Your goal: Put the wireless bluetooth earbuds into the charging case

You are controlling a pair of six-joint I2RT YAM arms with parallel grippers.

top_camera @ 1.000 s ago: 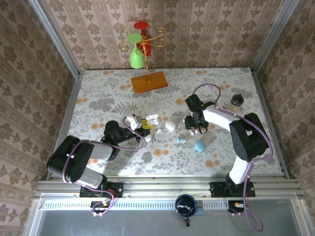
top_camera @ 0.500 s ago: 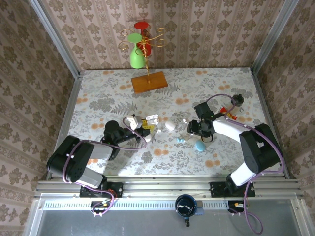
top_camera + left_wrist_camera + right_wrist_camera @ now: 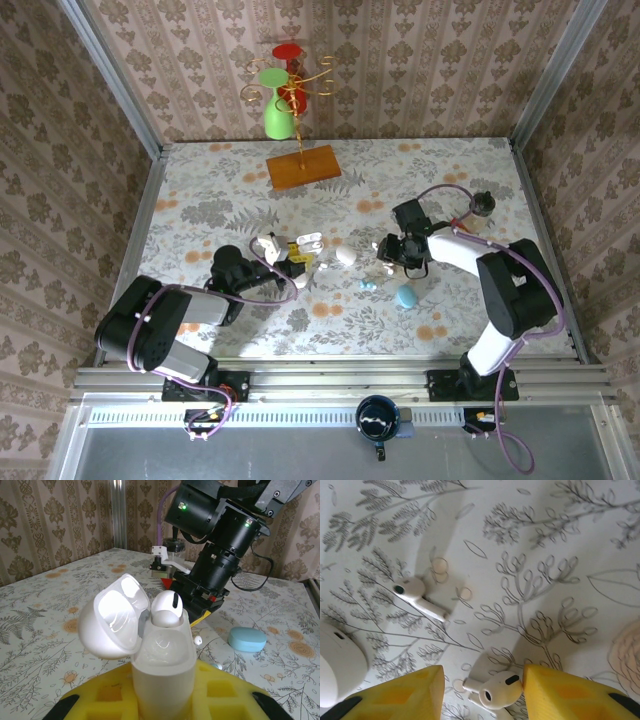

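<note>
a: what's the left gripper [image 3: 162,694] doing rn?

b: clamped tight on the open white case [image 3: 162,655], which stands upright between its yellow fingers [image 3: 240,685] with the lid [image 3: 114,617] flipped back. one white earbud [image 3: 167,609] already sits in a slot, its head poking out the top.

a: nice. and the right gripper [image 3: 481,682]?

b: down low over the floral tablecloth [image 3: 560,580], jaws apart. a loose white earbud [image 3: 497,691] lies on the cloth between its pads [image 3: 560,695], right up against one of them, the other pad well clear. so nothing pinched, it's just open around the bud.

a: any other buds around?

b: yeah, a second white earbud [image 3: 417,596] lies flat on the cloth further out in the right wrist view, near another white case [image 3: 337,665] that's cut off at the edge. from the top camera, two pale blue buds [image 3: 368,285] sit on the table near the blue case [image 3: 406,296], close to the right gripper.
</note>
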